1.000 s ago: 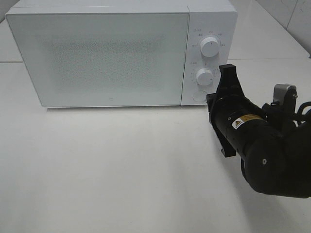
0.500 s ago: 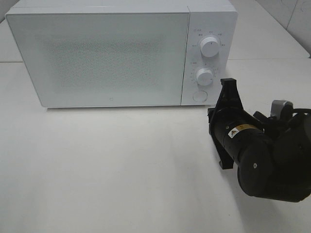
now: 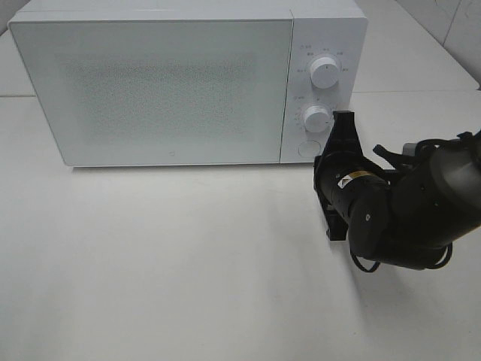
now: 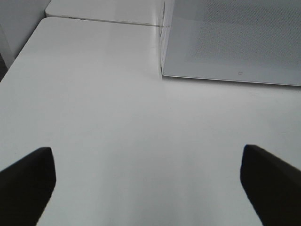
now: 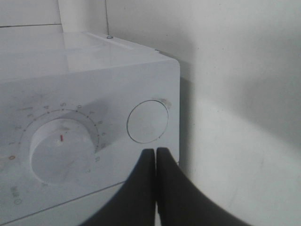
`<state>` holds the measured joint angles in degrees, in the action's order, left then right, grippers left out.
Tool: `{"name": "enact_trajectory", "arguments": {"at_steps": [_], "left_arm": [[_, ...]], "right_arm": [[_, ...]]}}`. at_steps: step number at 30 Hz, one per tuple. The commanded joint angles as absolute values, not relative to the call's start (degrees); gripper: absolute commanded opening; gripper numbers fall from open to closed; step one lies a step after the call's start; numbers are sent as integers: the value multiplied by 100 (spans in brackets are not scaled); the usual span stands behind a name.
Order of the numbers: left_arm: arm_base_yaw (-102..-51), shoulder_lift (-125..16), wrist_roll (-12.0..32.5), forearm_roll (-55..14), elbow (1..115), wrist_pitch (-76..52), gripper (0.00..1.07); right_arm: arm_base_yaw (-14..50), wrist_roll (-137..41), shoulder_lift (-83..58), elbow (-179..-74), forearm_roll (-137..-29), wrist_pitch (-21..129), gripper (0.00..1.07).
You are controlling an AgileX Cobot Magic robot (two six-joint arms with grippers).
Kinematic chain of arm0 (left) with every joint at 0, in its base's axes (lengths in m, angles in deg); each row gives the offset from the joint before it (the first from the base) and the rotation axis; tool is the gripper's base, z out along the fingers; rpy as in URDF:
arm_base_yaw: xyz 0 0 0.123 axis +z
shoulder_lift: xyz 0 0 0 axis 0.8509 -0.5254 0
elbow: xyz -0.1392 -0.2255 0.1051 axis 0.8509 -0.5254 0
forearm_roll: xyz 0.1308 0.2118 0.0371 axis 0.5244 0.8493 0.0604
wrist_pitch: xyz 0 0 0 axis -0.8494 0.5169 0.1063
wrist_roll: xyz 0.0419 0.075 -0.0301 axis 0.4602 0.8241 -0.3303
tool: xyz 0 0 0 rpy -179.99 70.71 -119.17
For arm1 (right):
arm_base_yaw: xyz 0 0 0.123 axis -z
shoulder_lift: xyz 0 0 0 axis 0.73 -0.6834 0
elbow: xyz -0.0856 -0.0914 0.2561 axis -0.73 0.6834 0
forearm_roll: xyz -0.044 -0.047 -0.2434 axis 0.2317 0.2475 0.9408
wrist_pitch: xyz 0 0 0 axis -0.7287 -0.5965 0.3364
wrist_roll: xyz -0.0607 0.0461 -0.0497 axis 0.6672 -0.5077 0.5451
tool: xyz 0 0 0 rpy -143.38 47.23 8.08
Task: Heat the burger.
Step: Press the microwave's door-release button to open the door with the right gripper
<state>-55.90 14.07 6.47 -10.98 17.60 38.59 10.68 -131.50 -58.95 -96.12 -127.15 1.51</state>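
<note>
The burger is out of view. A white microwave [image 3: 150, 83] stands at the back of the table with its door closed. My right gripper [image 3: 342, 119] is shut with nothing in it, and it points at the control panel. In the right wrist view its closed fingertips [image 5: 155, 151] sit just below the round door button [image 5: 147, 122], beside the lower knob [image 5: 61, 150]. I cannot tell whether they touch the panel. My left gripper [image 4: 150, 188] is open over bare table in the left wrist view, some way before the microwave's corner [image 4: 163, 70].
The panel carries an upper knob [image 3: 325, 72], a lower knob [image 3: 316, 118] and the round button [image 3: 308, 149]. White table [image 3: 188, 263] stretches in front of the microwave. The right arm [image 3: 406, 218] lies low at the right side.
The right arm has swung left and closer to the microwave's control panel, its shut gripper now nearer the round button. The left gripper stays open.
</note>
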Motion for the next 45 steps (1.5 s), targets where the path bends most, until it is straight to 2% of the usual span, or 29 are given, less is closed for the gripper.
{"name": "enact_trajectory", "arguments": {"at_steps": [1,20,45], "left_arm": [[-5584,1510,647,-1098,1743,3859,100],[-5584,1510,647,-1098,1743,3859,100],[-5584,1510,647,-1098,1743,3859,100]], "right_arm": [[1211,-13167,-5998,-9859,-12669,300,0],[1480,-13104,-6685,-10827,-12629,609,0],[1549,-13207,-6726,-11136,-12531,117,0]]}}
